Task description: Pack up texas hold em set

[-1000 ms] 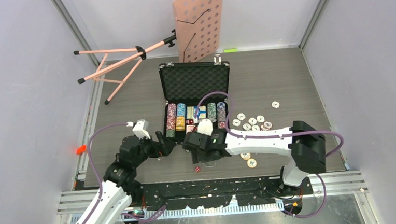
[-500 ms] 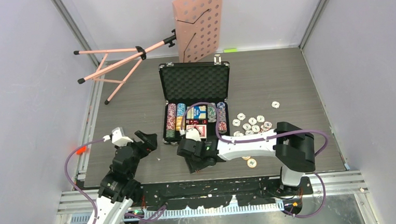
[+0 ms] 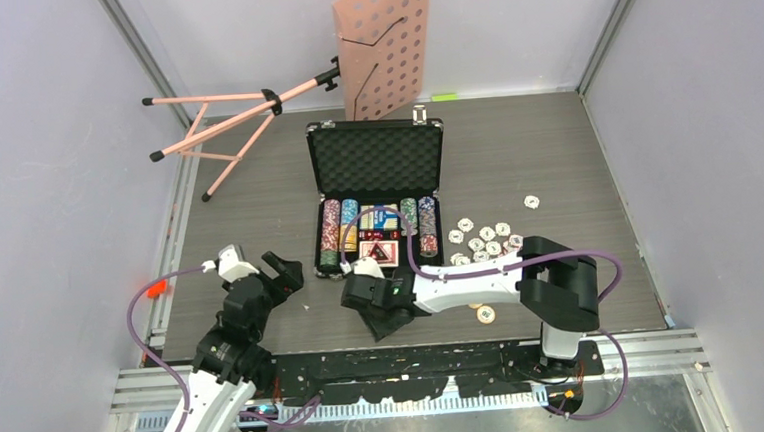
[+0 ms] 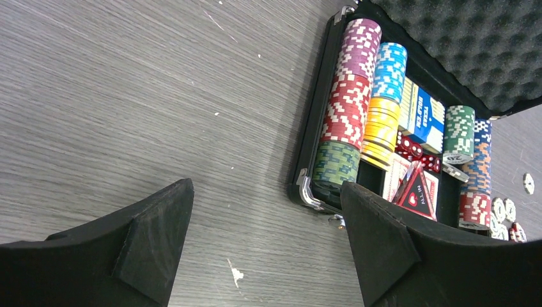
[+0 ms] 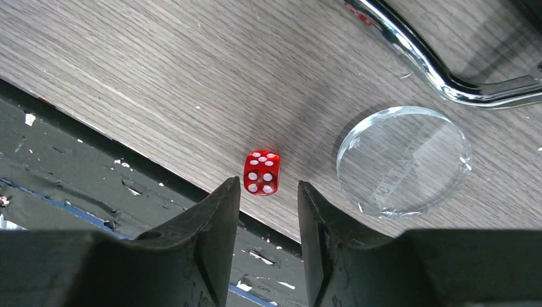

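Right fingers (image 5: 217,224) narrowly apart, red die (image 5: 261,173) at their tips, lower centre; left fingers (image 4: 153,236) wide apart, empty.

Surface (image 5: 160,77): matt grey wood-grain laminate w/ scuffs. Red die (image 5: 261,172): glossy translucent plastic. Clear disc (image 5: 404,160): smooth, glass-like. Case (image 4: 317,121): shiny chrome-look metal trim; foam lining (image 4: 466,45): matt blk, egg-crate texture.

Red die (image 5: 261,172) with white pips; black case (image 3: 375,161); red-and-white striped chips (image 4: 345,109); pink perforated stand (image 3: 388,45)
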